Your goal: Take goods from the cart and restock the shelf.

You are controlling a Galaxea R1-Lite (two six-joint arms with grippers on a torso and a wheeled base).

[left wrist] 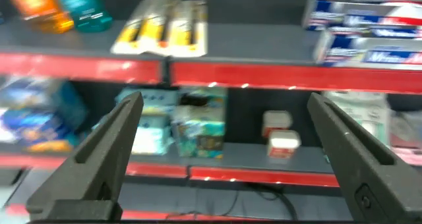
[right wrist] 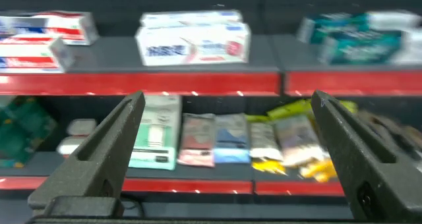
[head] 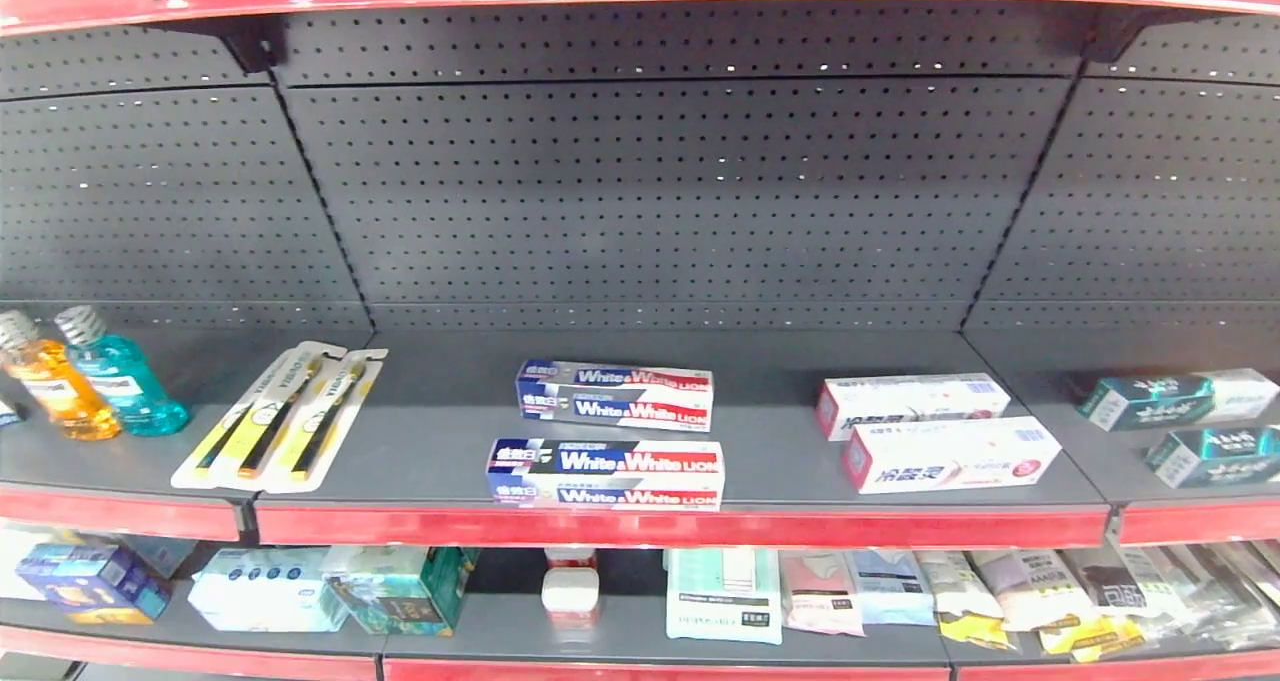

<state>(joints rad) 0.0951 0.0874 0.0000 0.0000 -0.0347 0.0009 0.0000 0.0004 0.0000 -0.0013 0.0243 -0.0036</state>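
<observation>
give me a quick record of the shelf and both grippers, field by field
shelf: red front edge, partly stocked
far left: two mouthwash bottles, upright
left: toothbrush packs, lying flat
centre: two blue-and-red toothpaste boxes, one behind the other
right: two white boxes, then teal boxes
left gripper: open, empty
right gripper: open, empty

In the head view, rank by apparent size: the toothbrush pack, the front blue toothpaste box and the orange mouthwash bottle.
1. toothbrush pack and front blue toothpaste box: about alike, not ranked
2. orange mouthwash bottle: smallest
</observation>
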